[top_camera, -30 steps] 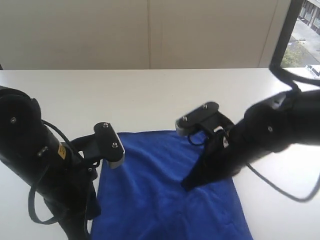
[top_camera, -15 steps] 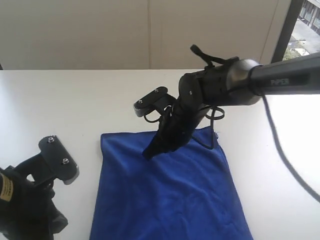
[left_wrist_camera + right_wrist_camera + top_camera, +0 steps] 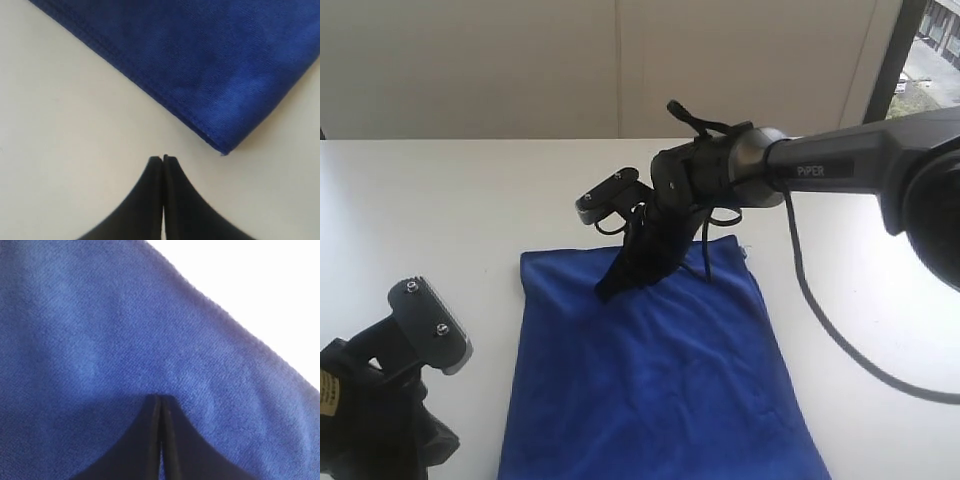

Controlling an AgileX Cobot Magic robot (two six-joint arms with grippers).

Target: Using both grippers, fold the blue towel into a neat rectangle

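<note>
Starting on the left, we see the left gripper [image 3: 163, 160] with its jaws pressed together and nothing between them. It hangs over the bare white table [image 3: 470, 200], just off a hemmed corner of the blue towel [image 3: 660, 370]. No contact with the cloth there, as far as we can tell.

In the middle, the towel lies flat on the table as a fairly tidy rectangle. There are a few soft ripples and no loose flap sticking up.

Over on the right, the right gripper [image 3: 159, 399] reaches in across the towel's far end. Its jaws are closed tight too and hold nothing, with the tips pointing down at the fabric near the far edge. Touching or just above it, we can't say.

Our guess is that this is a pat-down or a pause between folds, not a grab. If another fold is wanted, both pincers need to open up and drop onto the two corners of one short edge. Then they pinch the hem and carry it over together so the edges line up.
</note>
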